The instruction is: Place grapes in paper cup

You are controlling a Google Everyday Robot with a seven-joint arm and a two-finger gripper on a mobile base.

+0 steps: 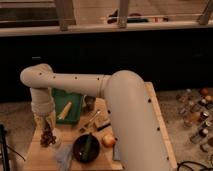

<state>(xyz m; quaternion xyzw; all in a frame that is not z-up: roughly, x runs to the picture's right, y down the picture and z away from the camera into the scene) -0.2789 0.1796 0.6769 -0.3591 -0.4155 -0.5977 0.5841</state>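
My gripper (47,125) hangs at the left end of the wooden table (155,112), pointing down from the arm's white wrist. It is shut on the dark reddish-purple grapes (47,138), which hang just below it. The white paper cup (56,137) shows only as a pale shape right beside and partly behind the grapes. I cannot tell whether the bunch is above the cup's mouth or next to it. My large white arm (127,117) crosses the middle of the view and hides much of the table.
A green tray (75,100) with a yellowish item (65,111) lies behind the gripper. A grey metal cup (89,102), utensils (91,121), a dark bowl (86,148), an orange-yellow fruit (108,141) and a pale cloth (64,156) are nearby. Several bottles (197,116) stand to the right.
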